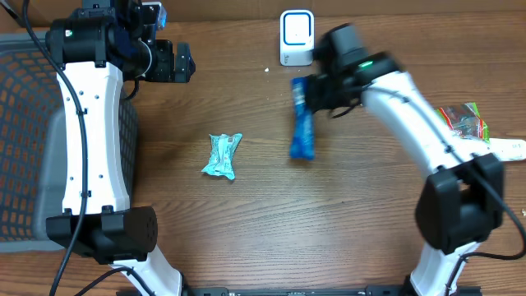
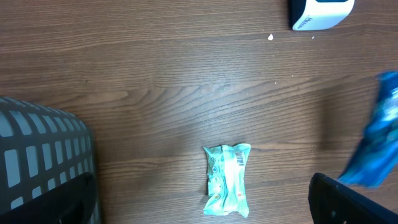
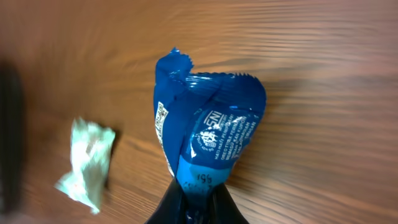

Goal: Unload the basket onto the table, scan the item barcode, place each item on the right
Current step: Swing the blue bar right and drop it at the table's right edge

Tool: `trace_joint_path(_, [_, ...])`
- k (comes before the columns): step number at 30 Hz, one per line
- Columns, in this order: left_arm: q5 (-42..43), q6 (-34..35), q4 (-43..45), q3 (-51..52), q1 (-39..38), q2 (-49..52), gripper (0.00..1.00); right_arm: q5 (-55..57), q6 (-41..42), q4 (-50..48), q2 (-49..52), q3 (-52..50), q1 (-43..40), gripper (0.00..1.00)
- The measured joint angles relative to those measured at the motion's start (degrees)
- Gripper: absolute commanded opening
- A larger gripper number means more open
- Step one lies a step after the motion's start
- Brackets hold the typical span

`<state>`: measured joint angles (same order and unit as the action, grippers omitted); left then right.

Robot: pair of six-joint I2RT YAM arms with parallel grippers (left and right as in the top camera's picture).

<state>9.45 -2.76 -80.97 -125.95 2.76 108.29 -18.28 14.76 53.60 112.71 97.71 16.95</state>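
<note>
Your right fingers [image 3: 186,208] are clenched on one end of the blue wrapper [image 1: 302,123], holding it near the white scanner [image 1: 297,37]. What looks like its barcode [image 3: 160,119] runs along one edge. Your left fingers [image 1: 182,63] are spread wide and hold nothing, near the basket [image 1: 20,123]. A teal packet [image 1: 223,155] lies on the counter [image 1: 271,238].

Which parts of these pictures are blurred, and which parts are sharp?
Overhead: the right gripper and the blue packet look slightly smeared, while the wood grain is sharp. Left wrist: the pale green packet is sharp and its barcode is visible; the blue packet at the right edge is blurred. Right wrist: the blue packet's print is fairly sharp; the pale green packet is soft.
</note>
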Motion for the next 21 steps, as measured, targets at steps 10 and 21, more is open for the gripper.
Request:
trace_joint_path(10, [0.02, 0.0, 0.0, 0.0, 0.0, 0.0, 0.99, -6.03, 14.27, 1.79, 0.0, 0.0, -29.0, 0.04])
trace_joint_path(21, [0.02, 0.0, -0.02, 0.0, 0.0, 0.0, 1.0, -1.88, 20.26, 2.86, -0.02, -4.17, -42.47, 0.09])
